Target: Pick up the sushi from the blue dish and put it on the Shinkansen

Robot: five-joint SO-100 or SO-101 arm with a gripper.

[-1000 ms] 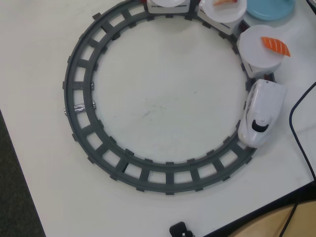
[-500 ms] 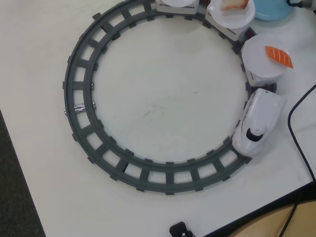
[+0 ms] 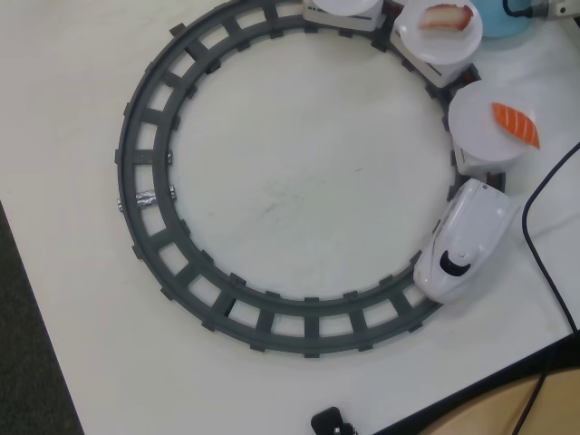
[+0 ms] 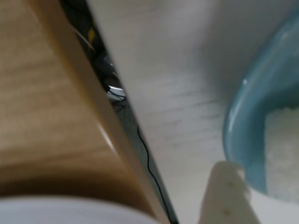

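Blur softens nearly everything in the wrist view: only one pale fingertip (image 4: 227,196) of the gripper pokes up from the bottom edge, so whether the jaws stand apart or together cannot be told. That tip sits just at the rim of the blue dish (image 4: 243,126), whose smooth glazed curve runs off the right edge; a white, grainy mass lies inside it, probably rice, too blurred to be sure. From overhead, the blue dish (image 3: 497,23) is only a sliver at the top edge, with a scrap of the arm cut off at the top right corner. The Shinkansen (image 3: 462,243), glossy white with a rounded nose and black windshield, rides the dark grey ribbed track (image 3: 145,172) at its right side. Behind it, round white plates carry an orange sushi (image 3: 517,124) and a paler sushi (image 3: 446,16). The track's ring encloses bare white table (image 3: 290,181); a black cable (image 3: 535,227) loops near the table's right edge.
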